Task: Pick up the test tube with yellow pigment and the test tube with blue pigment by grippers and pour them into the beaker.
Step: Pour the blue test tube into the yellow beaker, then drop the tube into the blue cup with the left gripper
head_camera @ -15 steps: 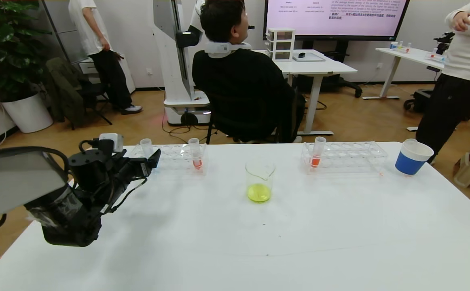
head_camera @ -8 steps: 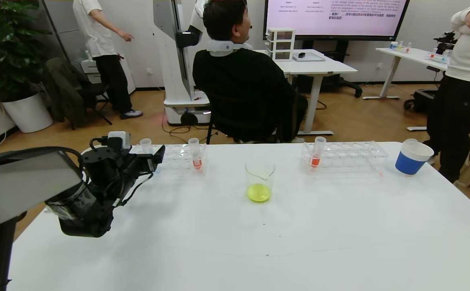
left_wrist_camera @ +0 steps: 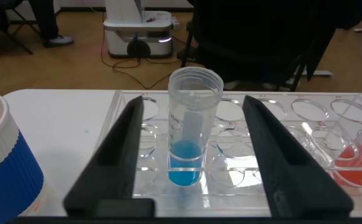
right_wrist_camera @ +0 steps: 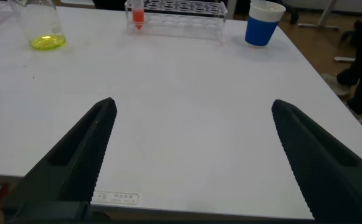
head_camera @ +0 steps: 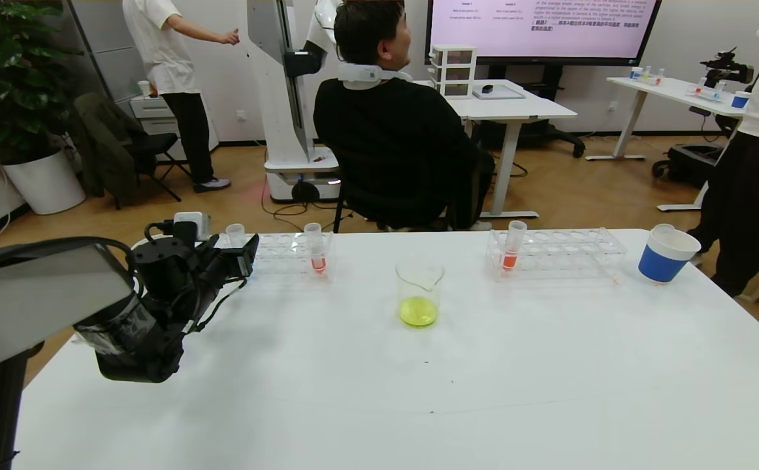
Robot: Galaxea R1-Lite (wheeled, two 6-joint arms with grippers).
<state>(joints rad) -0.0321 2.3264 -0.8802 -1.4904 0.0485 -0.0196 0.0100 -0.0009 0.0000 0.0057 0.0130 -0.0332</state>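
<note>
The test tube with blue pigment (left_wrist_camera: 193, 124) stands upright in the left clear rack (left_wrist_camera: 280, 124). My left gripper (left_wrist_camera: 193, 101) is open, with one black finger on each side of this tube and a gap to both. In the head view the left gripper (head_camera: 249, 251) is at the rack's left end, and the tube's top (head_camera: 236, 233) shows just behind it. The beaker (head_camera: 420, 290) stands mid-table with yellow-green liquid at its bottom. No tube with yellow liquid is in view. My right gripper (right_wrist_camera: 193, 104) is open and empty over bare table near the front edge.
An orange-red tube (head_camera: 316, 251) stands in the left rack. A second rack (head_camera: 556, 251) at the back right holds another orange-red tube (head_camera: 512, 248). A blue paper cup (head_camera: 665, 256) stands at the far right, and another (left_wrist_camera: 6, 168) beside the left rack. People stand beyond the table.
My left arm moved forward and right toward the left rack, bringing its open fingers round the blue tube, then dipped slightly. The tubes and the beaker have not moved.
</note>
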